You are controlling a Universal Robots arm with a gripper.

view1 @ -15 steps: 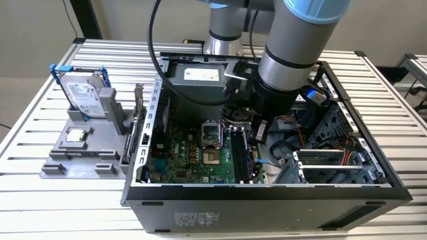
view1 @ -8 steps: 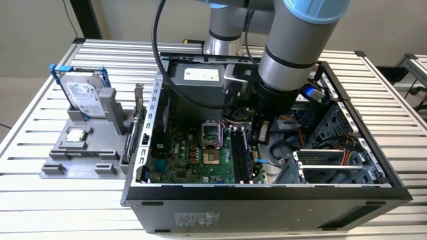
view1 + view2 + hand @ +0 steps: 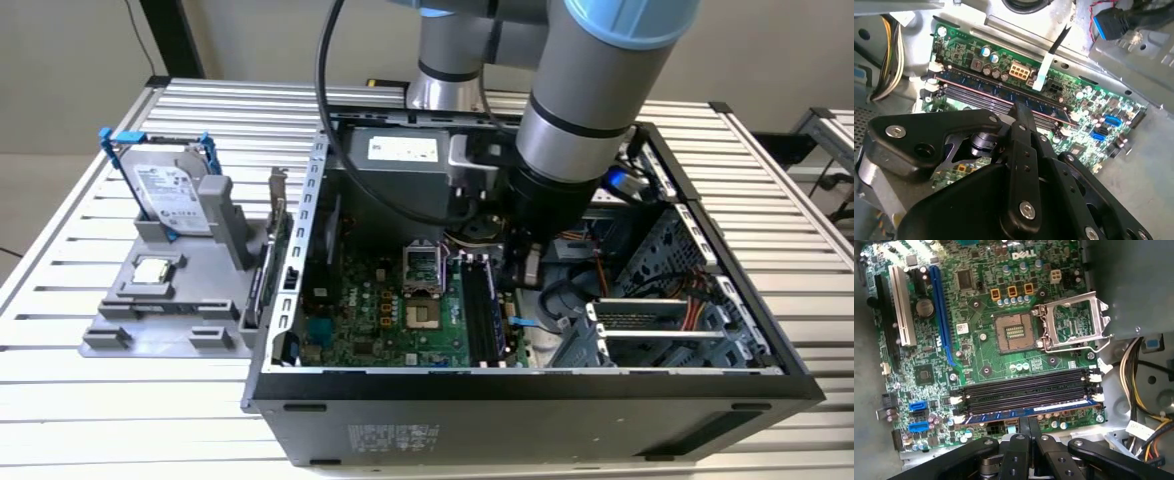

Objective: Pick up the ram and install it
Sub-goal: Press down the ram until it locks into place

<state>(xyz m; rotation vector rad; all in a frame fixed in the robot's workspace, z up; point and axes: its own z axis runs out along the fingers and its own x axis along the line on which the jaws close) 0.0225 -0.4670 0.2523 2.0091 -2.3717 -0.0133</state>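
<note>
Currently, the ram (image 3: 1029,412) is held in line with the outermost of the motherboard's memory slots (image 3: 1026,390), with the end effector (image 3: 1029,432) directly over it.

In both wrist views the end effector's fingers (image 3: 1023,117) are seen closed narrowly on the stick's mid-length, the blue-green board lying along the slot nearest the board edge, beside three vacant black slots. Whether it is fully seated cannot be told; the white latches (image 3: 1097,396) at the slot ends are judged the thing to watch. Pressure is best applied straight down and evenly, the stick kept upright and parallel to the slot, so that neither end is tilted. In the exterior view the arm (image 3: 587,100) is reached down into the open computer case (image 3: 534,395) on the table (image 3: 80,400).
</note>
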